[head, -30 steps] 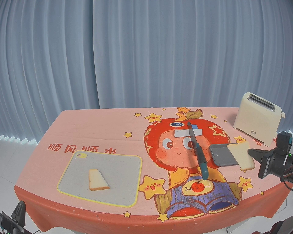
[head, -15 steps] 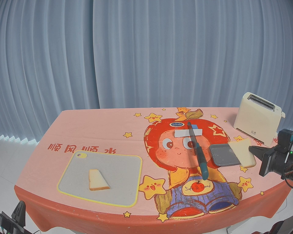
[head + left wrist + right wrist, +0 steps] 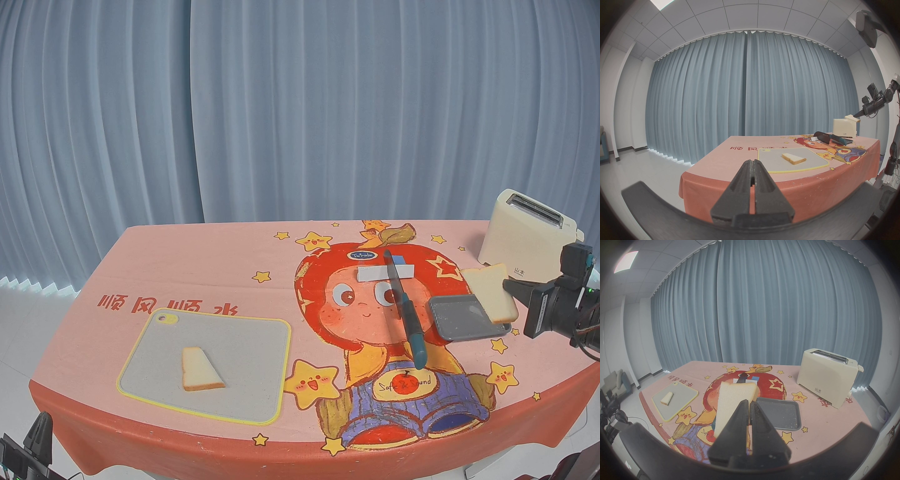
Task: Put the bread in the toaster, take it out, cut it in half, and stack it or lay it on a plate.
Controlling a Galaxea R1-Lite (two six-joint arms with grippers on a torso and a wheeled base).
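My right claw [image 3: 748,403] pinches a bread slice [image 3: 489,289] raised over the tray [image 3: 459,320] near the toaster [image 3: 528,240]; my left claw [image 3: 753,162] is pressed closed

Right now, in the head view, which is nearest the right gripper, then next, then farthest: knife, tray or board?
From the right gripper, holding bread:
1. Tray, close by, right side.
2. Knife, in the middle.
3. Board, far left side.
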